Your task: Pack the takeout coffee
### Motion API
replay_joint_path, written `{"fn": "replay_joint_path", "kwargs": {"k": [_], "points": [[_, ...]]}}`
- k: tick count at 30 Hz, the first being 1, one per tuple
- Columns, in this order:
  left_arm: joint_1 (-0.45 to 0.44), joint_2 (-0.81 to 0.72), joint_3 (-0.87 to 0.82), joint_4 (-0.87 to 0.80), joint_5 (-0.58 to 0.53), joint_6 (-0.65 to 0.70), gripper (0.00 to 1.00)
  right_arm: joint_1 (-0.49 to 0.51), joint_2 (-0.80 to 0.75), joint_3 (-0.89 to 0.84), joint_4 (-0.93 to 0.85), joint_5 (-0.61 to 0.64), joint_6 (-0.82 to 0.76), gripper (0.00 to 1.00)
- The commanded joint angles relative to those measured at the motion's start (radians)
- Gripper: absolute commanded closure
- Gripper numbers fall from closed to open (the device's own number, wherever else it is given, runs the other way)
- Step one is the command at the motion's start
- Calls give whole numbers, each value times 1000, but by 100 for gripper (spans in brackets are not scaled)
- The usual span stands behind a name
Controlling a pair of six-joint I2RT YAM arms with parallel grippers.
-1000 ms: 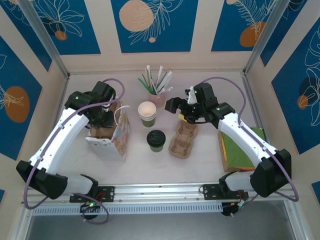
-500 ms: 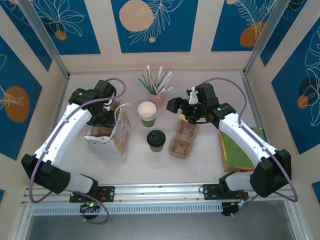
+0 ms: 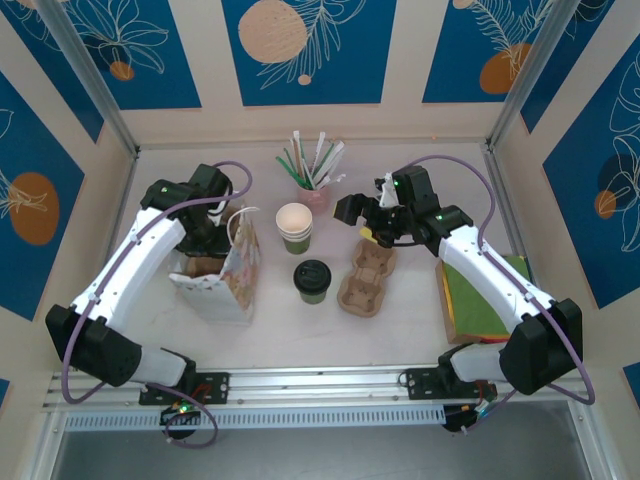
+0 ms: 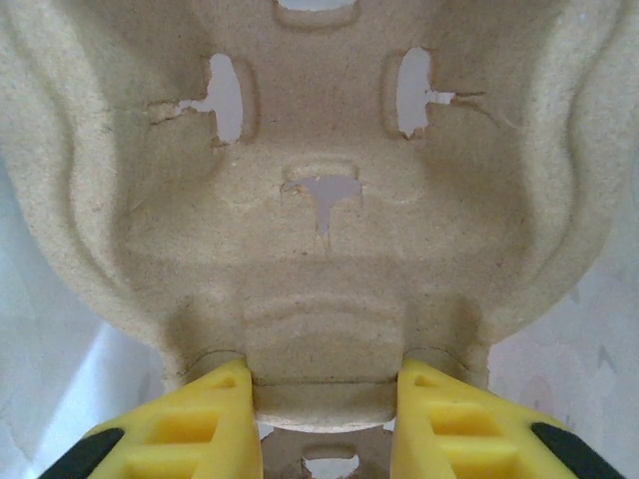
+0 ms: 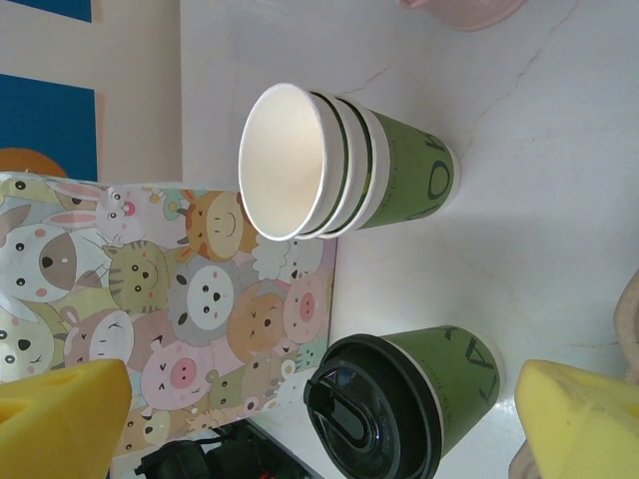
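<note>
The takeout coffee (image 3: 312, 280), a green cup with a black lid, stands upright mid-table. In the right wrist view the takeout coffee (image 5: 404, 409) sits low, between my fingers' tips and further out. My right gripper (image 3: 360, 222) hovers open behind and to the right of it, above a pulp cup carrier (image 3: 365, 276). My left gripper (image 3: 205, 238) reaches down into the animal-print paper bag (image 3: 238, 275). In the left wrist view my left gripper (image 4: 324, 424) is part open around the centre tab of a second pulp cup carrier (image 4: 319, 200), whose brown top (image 3: 200, 266) shows inside the bag.
A stack of lidless green cups (image 3: 294, 227) stands just behind the coffee, and a pink cup of straws (image 3: 313, 188) behind that. Green and orange flat sheets (image 3: 480, 300) lie at the right. Side walls close in the table.
The left arm's elbow has swung slightly right, with the carrier still in the bag. The right gripper has barely moved.
</note>
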Motion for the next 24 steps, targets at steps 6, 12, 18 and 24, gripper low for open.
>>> {"fn": "replay_joint_path", "kwargs": {"k": [6,12,18,24], "points": [[15,4,-22,68,19,102,71,-8,5,-15,3,-25,-13,1],[13,18,-26,107,61,147,71,-16,1,-23,4,-25,-10,1],[8,36,-24,126,100,177,73,-22,-2,-29,0,-27,-14,1],[0,51,-16,137,135,240,73,-33,3,-34,2,-34,-17,1]]}}
